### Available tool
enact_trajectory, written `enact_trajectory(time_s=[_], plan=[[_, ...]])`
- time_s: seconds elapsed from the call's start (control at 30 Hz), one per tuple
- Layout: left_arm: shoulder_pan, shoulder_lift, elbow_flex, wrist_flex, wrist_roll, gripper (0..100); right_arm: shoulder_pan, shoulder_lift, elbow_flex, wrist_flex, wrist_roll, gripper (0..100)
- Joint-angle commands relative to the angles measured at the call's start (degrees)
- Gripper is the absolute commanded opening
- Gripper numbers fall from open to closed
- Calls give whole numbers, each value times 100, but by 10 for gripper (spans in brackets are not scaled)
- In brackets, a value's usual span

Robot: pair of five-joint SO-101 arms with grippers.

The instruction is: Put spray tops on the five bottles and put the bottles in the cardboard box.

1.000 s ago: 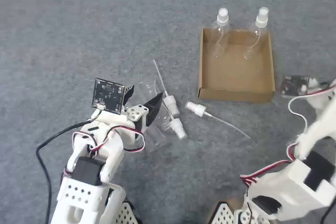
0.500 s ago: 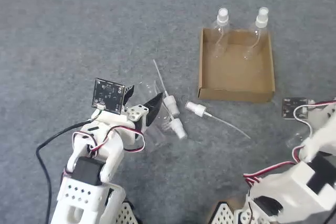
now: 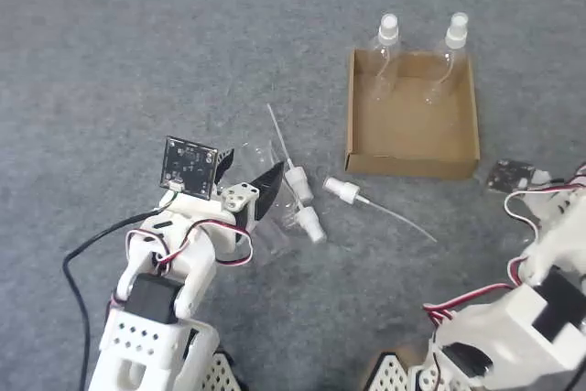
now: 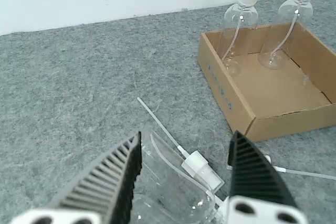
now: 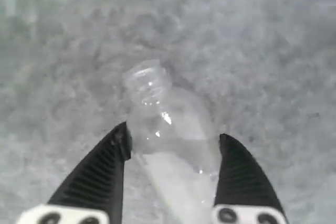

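R gripper (image 5: 174, 132), clenched on a capless bottle (image 5: 157, 108), is drawn back from the box (image 3: 412, 167); L gripper (image 4: 186, 137) is left open, unmoved; capping judged next.

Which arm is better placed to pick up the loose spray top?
Left: the left gripper is open and near the spray top, while the right gripper holds a topless bottle.
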Motion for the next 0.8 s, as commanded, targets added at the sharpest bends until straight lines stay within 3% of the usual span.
enact_trajectory(time_s=[0.0, 0.27, 0.43, 0.6, 0.7, 0.77], plan=[[-26, -97, -57, -158, 9, 250, 57, -295, -9, -66, -1002, 85], [-26, -88, -110, -62, -9, 250, -22, -259, -18, -75, -3684, 81], [-26, 167, -743, 440, -545, 248, -66, -303, -316, 48, -5090, 80], [70, 1776, -2360, 1723, -809, 186, -110, -251, -1178, 778, -6479, 85], [413, 2857, -3029, 2295, -1451, 181, -92, -242, -1380, 743, -7165, 85], [747, 3464, -3257, 2365, -1459, 181, -84, -242, -1380, 541, -7455, 85]])
